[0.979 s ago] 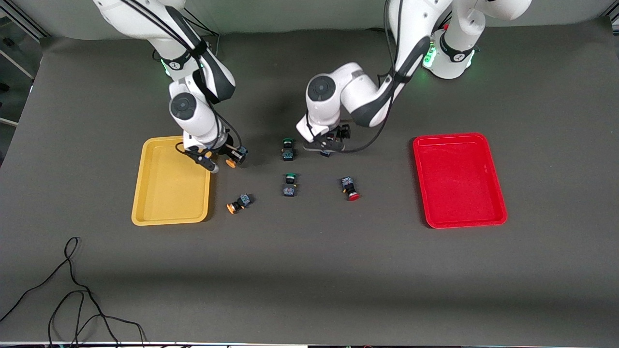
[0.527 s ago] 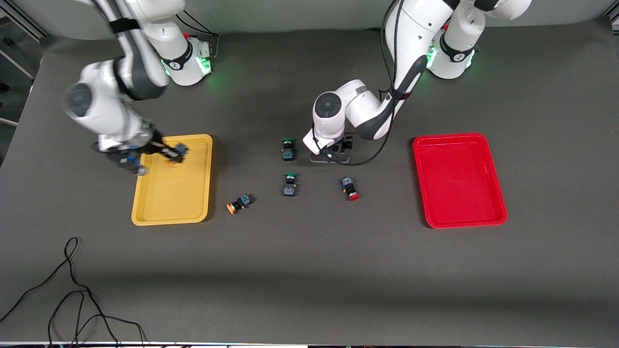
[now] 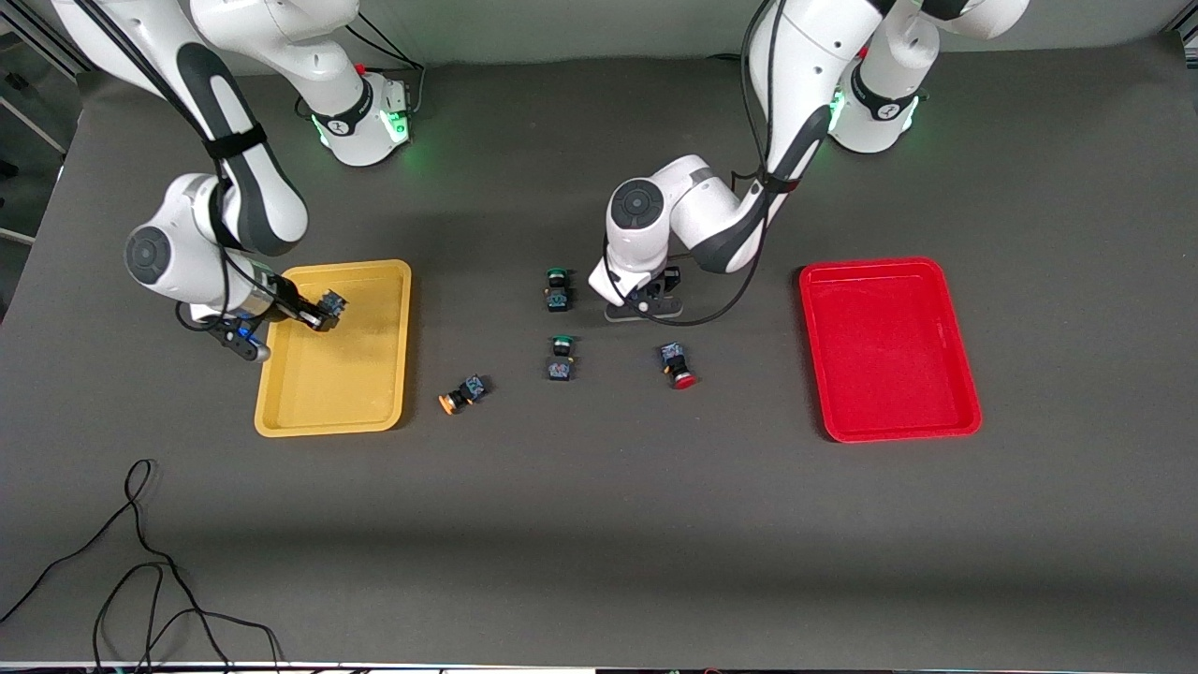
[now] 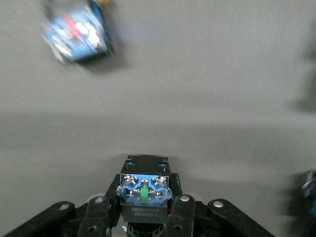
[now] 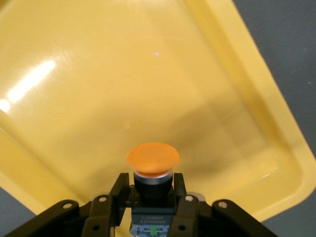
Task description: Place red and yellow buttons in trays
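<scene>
Front view. Right gripper [image 3: 314,316] up over the base-side corner of the yellow tray [image 3: 393,348], clamped on a yellow-capped button [image 3: 330,303]; tray floor straight below, so likely just a lowering and a letting-go. Left gripper [image 3: 644,305] low at mid-table, its load hidden under the wrist. Red tray [image 3: 955,351] empty, toward the left arm's end of the table, well apart from that gripper. On the cloth: loose yellow button [image 3: 462,392] lying on its side, cap toward the yellow tray and near that tray's front corner, closer to the right arm; loose red button [image 3: 678,365] lying with cap toward the front camera, just nearer the camera than the left gripper, closer to the left arm. Two green-capped buttons [image 3: 560,318] in a line at mid-table, not part of the job.

Left wrist view. What the front view hides: fingers closed on a dark block-bodied button [image 4: 144,190], terminal end showing, cap out of sight, so colour not certain, red by guess. Table cloth [image 4: 207,84] beneath; another blurred switch [image 4: 76,34] near the edge of frame.

Right wrist view. Orange-yellow cap [image 5: 152,157] pointing outward from between the closed fingers [image 5: 179,190], long axis along the fingers. Glossy tray floor [image 5: 123,74] filling the frame, rim [image 5: 276,133] at the right and lower left; height above the floor not readable here.
</scene>
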Controlling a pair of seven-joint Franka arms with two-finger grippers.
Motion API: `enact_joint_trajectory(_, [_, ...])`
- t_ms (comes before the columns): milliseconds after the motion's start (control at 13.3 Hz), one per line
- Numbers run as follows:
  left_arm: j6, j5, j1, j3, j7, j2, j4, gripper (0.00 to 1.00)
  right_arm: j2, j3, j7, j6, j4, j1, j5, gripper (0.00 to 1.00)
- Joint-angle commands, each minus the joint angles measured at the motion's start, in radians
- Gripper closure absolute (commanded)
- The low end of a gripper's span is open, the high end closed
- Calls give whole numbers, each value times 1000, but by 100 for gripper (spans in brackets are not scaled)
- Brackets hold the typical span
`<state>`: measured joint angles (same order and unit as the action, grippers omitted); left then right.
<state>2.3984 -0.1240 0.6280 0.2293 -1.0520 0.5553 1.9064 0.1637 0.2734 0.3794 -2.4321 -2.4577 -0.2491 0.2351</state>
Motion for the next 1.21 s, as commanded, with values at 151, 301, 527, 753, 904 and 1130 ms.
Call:
enact_joint_trajectory(151, [-117,26,-212,15,67,-269,110,100,-36,-25,13,16,22,-4,29,0])
enact_joint_trajectory(301, [-146,88,-325,12,265,-380,218,100,-64,-121,112,16,83,-4,29,0])
enact_joint_trajectory(527, [-242,132,-557,8,586,-422,253,100,26,-259,306,16,288,-4,26,0])
enact_joint_trajectory(753, [-201,127,-668,5,736,-338,258,100,182,-354,487,4,449,-6,14,0])
enact_joint_trajectory(904, [-93,116,-679,4,737,-254,261,100,282,-362,530,-7,531,-22,12,0])
enact_joint_trajectory(1130, [-1,87,-679,4,738,-178,260,98,387,-362,561,-73,560,-26,12,0])
